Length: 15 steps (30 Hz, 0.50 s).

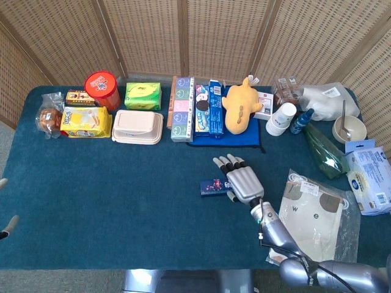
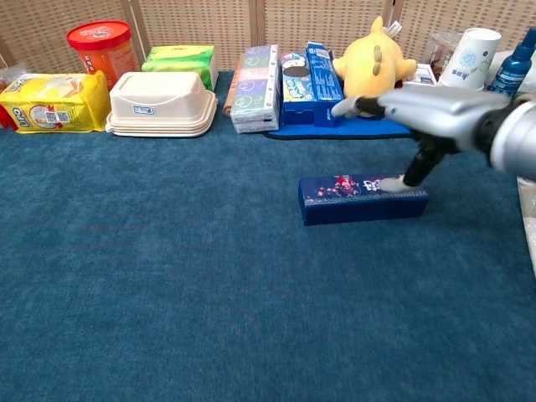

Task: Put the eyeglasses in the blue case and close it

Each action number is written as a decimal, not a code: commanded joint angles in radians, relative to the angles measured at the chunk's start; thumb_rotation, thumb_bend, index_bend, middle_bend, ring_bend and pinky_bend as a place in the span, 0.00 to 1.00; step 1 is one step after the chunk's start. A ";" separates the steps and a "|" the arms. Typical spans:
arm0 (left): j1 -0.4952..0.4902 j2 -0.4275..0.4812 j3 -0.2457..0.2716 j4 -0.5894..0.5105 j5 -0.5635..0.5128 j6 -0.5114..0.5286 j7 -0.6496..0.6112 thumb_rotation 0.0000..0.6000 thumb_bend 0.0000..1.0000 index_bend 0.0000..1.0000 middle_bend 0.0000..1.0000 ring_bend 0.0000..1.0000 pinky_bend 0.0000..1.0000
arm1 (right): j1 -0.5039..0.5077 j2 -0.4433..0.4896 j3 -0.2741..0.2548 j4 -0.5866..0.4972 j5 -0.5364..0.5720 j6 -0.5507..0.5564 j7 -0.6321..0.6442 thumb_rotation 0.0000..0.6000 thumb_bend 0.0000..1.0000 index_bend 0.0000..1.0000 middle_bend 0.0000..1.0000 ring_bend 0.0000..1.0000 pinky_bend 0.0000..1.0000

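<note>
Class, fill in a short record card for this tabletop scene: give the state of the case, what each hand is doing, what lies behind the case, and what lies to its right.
Case: blue case, closed, lying flat on the table
Right hand: right hand above the case, fingers spread, thumb tip clear of the lid near its right end
Left hand: only fingertips at the head view's left edge
Behind case: yellow plush toy, boxes on a blue mat
Right of case: bagged cloth
Eyeglasses: none visible

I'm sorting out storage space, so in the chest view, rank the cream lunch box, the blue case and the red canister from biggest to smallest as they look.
1. Cream lunch box, biggest of the three.
2. Blue case, long but low; it lies nearer the camera, so its true rank is unsure.
3. Red canister, looks smallest, standing farthest back and partly hidden.
</note>
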 commanded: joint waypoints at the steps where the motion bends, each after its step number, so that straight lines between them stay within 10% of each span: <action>1: 0.005 0.036 0.012 -0.067 -0.044 -0.048 0.057 1.00 0.31 0.03 0.04 0.00 0.00 | -0.089 0.094 -0.059 -0.097 -0.093 0.120 0.031 0.96 0.28 0.00 0.10 0.01 0.14; 15: 0.016 0.058 0.020 -0.160 -0.105 -0.100 0.202 1.00 0.31 0.05 0.05 0.00 0.00 | -0.332 0.196 -0.209 -0.092 -0.288 0.468 0.018 1.00 0.28 0.16 0.20 0.07 0.13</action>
